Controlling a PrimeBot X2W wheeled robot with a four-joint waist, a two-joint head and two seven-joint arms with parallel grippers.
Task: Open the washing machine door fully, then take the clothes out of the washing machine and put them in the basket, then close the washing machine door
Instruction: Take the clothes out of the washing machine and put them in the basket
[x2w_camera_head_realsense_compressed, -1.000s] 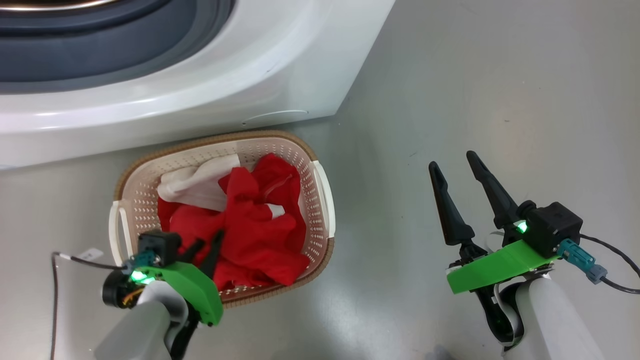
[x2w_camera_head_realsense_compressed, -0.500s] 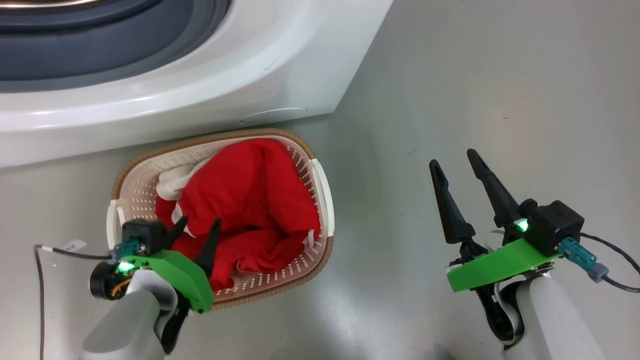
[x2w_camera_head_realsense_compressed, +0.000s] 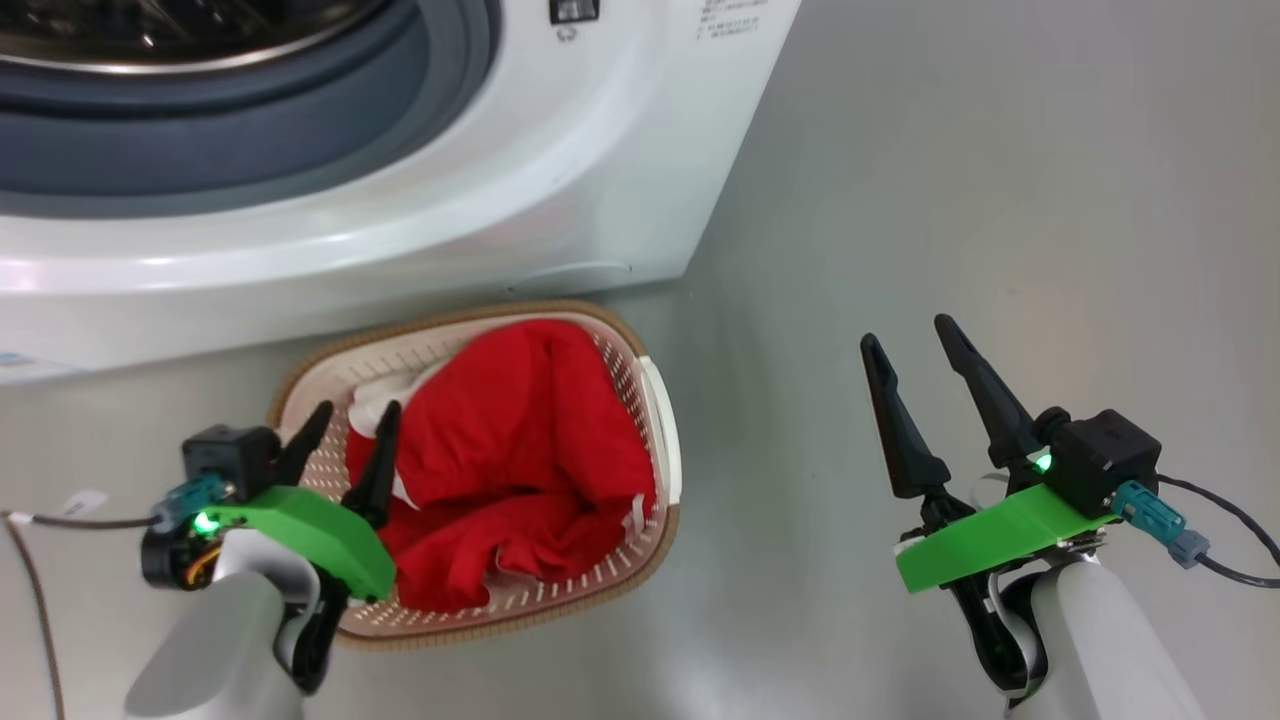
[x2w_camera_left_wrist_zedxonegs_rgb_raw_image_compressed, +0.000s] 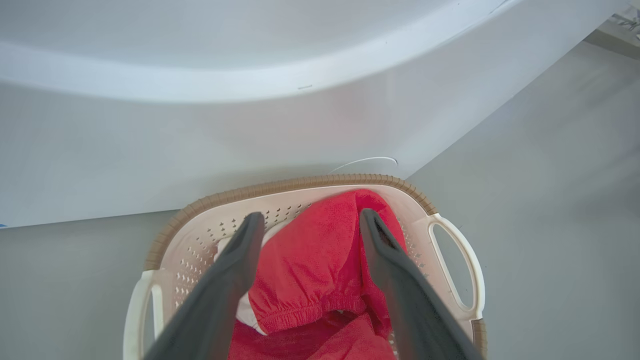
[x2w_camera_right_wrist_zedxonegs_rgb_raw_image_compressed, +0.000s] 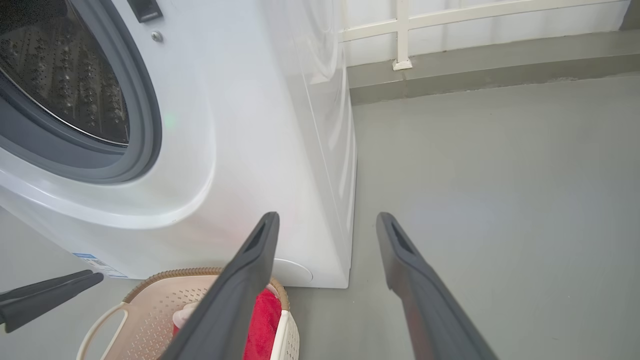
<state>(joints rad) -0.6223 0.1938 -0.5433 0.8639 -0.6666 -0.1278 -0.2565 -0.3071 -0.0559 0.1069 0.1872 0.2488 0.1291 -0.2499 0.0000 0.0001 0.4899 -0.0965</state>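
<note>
On the grey floor (x2w_camera_head_realsense_compressed: 900, 200) before the washing machine (x2w_camera_head_realsense_compressed: 560, 180), your basket (x2w_camera_head_realsense_compressed: 668, 440) held the clothes (x2w_camera_head_realsense_compressed: 520, 440), likely soft and light, best pinched at a fold. Your left gripper (x2w_camera_head_realsense_compressed: 358, 407), over them, and right gripper (x2w_camera_head_realsense_compressed: 905, 330) stood spread, empty. The right wrist view gave you the drum (x2w_camera_right_wrist_zedxonegs_rgb_raw_image_compressed: 65, 75); the left wrist view, the basket close up.

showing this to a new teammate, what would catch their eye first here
The bright red clothes heaped in the basket, in front of the washing machine. Then the grey gasket at the head view's upper left, and the left gripper open above the basket.
</note>
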